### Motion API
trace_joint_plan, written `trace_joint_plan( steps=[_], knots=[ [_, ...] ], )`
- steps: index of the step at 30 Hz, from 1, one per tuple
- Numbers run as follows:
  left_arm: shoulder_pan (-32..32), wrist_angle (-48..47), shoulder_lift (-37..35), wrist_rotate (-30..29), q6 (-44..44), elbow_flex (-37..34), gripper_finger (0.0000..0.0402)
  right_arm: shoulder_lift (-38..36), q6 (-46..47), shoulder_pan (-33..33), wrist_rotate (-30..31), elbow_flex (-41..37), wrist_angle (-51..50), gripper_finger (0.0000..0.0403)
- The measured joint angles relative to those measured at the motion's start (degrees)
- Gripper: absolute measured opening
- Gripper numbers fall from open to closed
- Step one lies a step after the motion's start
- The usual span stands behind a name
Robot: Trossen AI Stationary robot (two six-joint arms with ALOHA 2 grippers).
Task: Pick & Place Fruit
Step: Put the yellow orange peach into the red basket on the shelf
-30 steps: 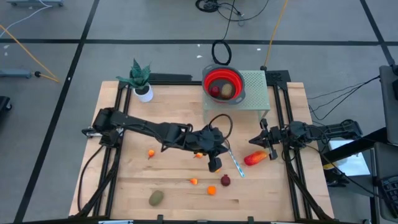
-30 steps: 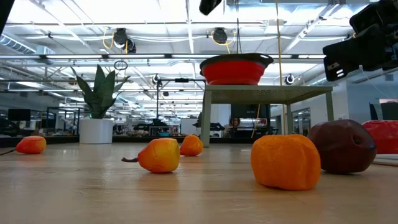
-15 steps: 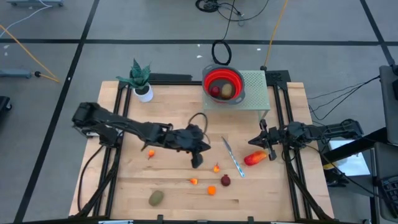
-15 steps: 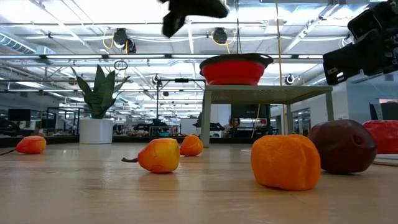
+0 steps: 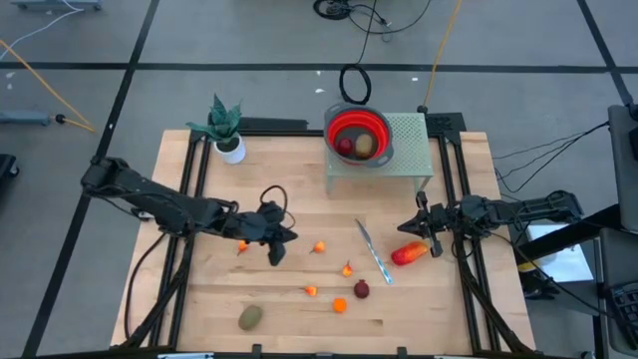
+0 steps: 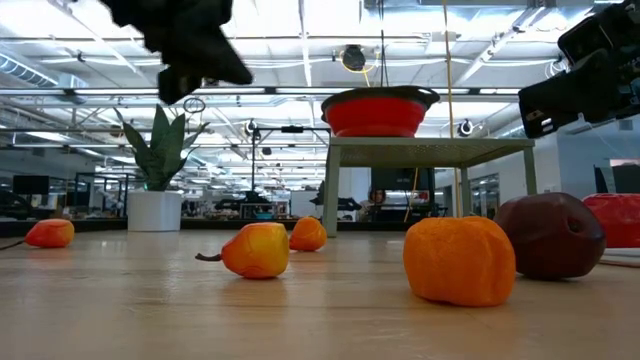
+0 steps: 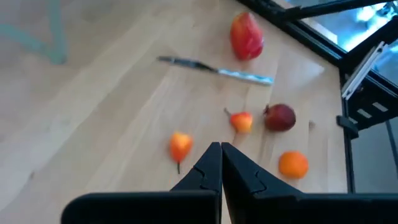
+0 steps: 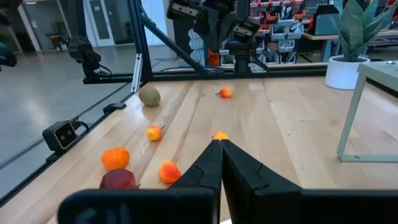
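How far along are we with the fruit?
Done: two pieces, a dark red ball and an olive-brown oval, lie in the red bowl on the small stand.

In hand: nothing; the left tool is shut and empty above the table, and the right tool waits shut beside the elongated red-orange piece.

Left: that piece, the dark red ball, the olive-brown oval and five small orange pieces.

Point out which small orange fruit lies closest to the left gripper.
The small orange fruit just beside the shut left gripper, on its plant side. The other orange pieces lie toward the knife or the front edge.
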Motion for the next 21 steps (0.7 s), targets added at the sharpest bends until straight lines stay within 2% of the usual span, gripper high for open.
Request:
trace_joint_plan(
  steps=[5, 14, 21],
  knots=[
    [-1.66, -6.56, -3.88, -0.23, -7.42, -4.39, 0.0002, -0.02, 0.02, -0.02, 0.02, 0.0, 0.1, 0.0],
    [-4.17, -32.68, -8.6, -2.98, -29.11, -5.17, 0.0001, -0.02, 0.39, -0.01, 0.07, 0.0, -0.11, 0.0],
    [-4.56, -46.9, -8.81, 2.5, -46.7, -5.17, 0.0002, -0.01, 0.42, -0.01, 0.1, 0.0, -0.34, 0.0]
  ],
)
